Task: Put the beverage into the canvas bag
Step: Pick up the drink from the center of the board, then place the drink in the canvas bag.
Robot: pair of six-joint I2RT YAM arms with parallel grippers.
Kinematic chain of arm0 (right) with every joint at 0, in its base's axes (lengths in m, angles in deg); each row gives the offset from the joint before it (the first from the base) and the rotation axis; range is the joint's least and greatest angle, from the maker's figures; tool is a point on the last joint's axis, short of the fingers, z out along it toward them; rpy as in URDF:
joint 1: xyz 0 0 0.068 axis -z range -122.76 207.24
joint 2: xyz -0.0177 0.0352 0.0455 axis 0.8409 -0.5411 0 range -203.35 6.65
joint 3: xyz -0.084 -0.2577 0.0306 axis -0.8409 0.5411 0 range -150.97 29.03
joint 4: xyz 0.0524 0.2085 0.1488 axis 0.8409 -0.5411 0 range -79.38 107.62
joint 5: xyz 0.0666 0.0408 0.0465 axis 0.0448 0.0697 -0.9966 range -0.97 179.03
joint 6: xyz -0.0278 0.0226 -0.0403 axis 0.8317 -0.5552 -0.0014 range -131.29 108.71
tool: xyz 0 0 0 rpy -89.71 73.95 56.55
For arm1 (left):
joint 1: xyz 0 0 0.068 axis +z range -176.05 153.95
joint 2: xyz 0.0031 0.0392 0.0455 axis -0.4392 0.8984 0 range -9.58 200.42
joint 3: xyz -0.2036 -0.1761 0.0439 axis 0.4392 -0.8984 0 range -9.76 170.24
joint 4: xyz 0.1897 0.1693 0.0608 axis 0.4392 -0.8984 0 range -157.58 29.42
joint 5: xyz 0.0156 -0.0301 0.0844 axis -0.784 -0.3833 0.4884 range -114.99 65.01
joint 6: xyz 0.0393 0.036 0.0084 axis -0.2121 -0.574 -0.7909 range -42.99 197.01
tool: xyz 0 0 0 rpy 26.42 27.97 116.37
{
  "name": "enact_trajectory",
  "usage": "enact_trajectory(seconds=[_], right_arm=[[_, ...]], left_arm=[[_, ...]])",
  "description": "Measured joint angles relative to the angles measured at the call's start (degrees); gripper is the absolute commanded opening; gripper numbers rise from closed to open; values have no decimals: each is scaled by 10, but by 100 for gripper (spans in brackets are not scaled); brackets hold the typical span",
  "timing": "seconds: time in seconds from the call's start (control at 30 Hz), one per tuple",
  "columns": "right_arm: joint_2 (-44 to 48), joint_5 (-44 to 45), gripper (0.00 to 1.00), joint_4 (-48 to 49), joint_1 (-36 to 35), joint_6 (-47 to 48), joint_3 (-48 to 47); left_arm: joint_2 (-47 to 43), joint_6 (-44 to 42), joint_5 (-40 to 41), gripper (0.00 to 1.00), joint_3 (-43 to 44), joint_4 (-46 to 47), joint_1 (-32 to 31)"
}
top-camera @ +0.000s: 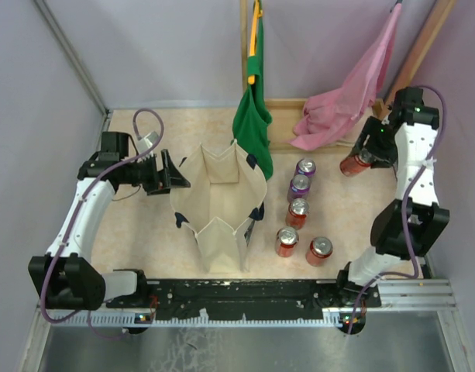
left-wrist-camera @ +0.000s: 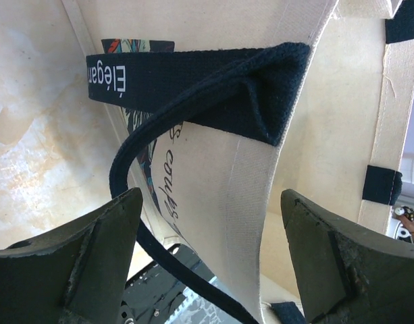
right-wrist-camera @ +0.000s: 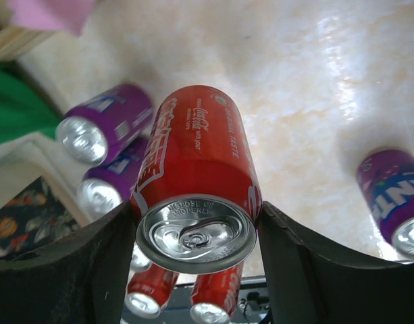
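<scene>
My right gripper (right-wrist-camera: 196, 216) is clamped on a red Coca-Cola can (right-wrist-camera: 193, 155), one finger pressed to each side of its body. The can is tilted, with its silver lid and pull tab facing the wrist camera. From above, this grip sits at the far right of the table (top-camera: 136, 232), just below the pink cloth bag (top-camera: 342, 105) and well apart from the canvas bag (top-camera: 218, 213). The can's base is clear of the tabletop. Between that hand and the tote, five more cans stand in a loose line: two purple cans (top-camera: 302, 177) at the far end, then three red cans (top-camera: 297, 211) trailing towards the near edge. The right wrist view shows another purple can (right-wrist-camera: 392, 192) off to one side. My left gripper (left-wrist-camera: 210, 202) has its jaws wide apart, straddling the left wall of the canvas bag without pinching it, and a navy strap handle (left-wrist-camera: 193, 77) is stitched across the cloth between the fingers. The tote stands upright mid-table with its mouth open, and a green cloth bag (top-camera: 252, 116) hangs just behind it.
</scene>
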State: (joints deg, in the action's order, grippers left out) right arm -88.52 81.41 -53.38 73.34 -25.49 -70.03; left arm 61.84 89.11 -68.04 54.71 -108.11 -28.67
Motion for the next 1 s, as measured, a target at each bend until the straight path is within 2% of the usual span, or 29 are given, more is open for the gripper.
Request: enact_trajectory(seconds=[0.13, 0.53, 0.77, 1.0], right_arm=[[40, -32, 0, -29, -29, -10, -9], [107, -169, 0, -123, -42, -43, -78], [146, -228, 0, -118, -136, -118, -97], [153, -250, 0, -37, -258, -233, -97]], left_arm=[[7, -2, 0, 89, 4, 0, -2], [25, -20, 6, 89, 25, -11, -3], [43, -32, 10, 89, 45, -21, -3], [53, -38, 16, 89, 52, -24, -3]])
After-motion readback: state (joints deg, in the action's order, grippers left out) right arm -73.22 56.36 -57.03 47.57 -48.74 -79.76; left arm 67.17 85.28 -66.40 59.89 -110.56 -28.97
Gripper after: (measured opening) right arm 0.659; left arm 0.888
